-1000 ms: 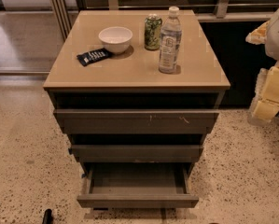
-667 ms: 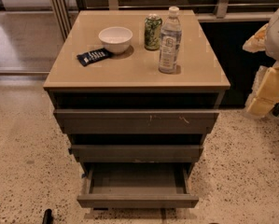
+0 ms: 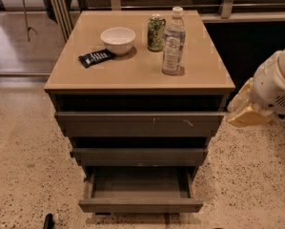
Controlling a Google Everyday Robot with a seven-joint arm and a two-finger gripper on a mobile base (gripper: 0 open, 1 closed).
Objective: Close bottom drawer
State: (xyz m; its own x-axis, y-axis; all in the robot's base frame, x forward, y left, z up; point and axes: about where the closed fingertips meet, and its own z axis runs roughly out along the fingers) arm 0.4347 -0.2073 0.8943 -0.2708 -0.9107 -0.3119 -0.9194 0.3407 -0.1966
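Shows a dark grey-brown three-drawer cabinet [image 3: 61,128] standing on a speckled terrazzo floor [image 3: 27,166], viewed from the front and from above.

Carries four things on its tan tabletop [image 3: 132,73]:
- a white bowl [image 3: 118,39] toward the back left
- a dark snack packet [image 3: 96,57] lying flat, just in front and to the left of the bowl
- a green drink can [image 3: 156,32] upright to the right of the bowl
- a clear plastic water bottle [image 3: 173,42] with a white cap, upright just beside the can on its right and nearer the front edge

Presents the drawer fronts stacked in three tiers.
- Top drawer [image 3: 139,124]: widest front, marked by pale scratches right of centre, with a dark gap between it and the tabletop.
- Middle drawer [image 3: 139,156]: somewhat narrower front, directly below, again under a dark gap.
- Bottom drawer [image 3: 140,205]: lowest and narrowest, pulled well out toward the camera, with its inner floor and side walls exposed. Plain, unmarked front lying near the lower edge of the view.

Places the gripper [image 3: 249,111] at the right edge of the view, tan in colour. Hangs beside the cabinet's right side at about the height of the top drawer, well apart from the bottom drawer and touching no visible thing. Joins a white rounded arm housing [image 3: 275,82] just above it and to the right. Gives no clear indication of whether the gripper is open or closed.
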